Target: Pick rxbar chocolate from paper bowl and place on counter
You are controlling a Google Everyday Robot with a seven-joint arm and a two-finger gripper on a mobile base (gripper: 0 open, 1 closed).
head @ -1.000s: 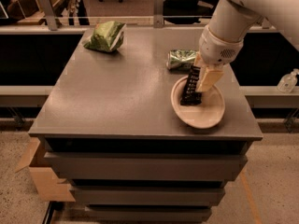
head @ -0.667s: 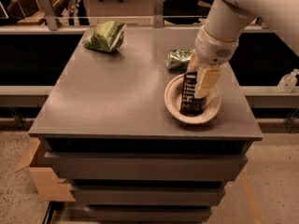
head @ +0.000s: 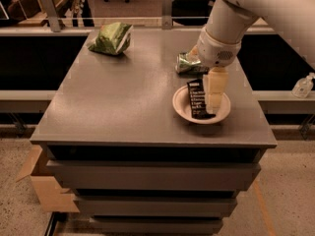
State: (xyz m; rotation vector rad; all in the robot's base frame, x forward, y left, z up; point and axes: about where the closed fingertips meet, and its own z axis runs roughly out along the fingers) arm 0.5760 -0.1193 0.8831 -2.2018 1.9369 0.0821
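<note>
Rxbar chocolate (head: pixel 197 100) in paper bowl (head: pixel 222 115), dark wrapper lying lengthwise, far end poking over rim, white text up. Bowl near front right of grey surface (head: pixel 128 97). Gripper (head: pixel 214 100) down inside bowl, against bar's right edge; open, not clamped. Crumpled green can (head: pixel 187 63) just behind bowl. Green chip bag (head: pixel 111 38) far left, well apart.

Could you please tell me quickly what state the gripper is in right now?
The gripper is down in the bowl beside the bar; it is open and does not hold the bar.
</note>
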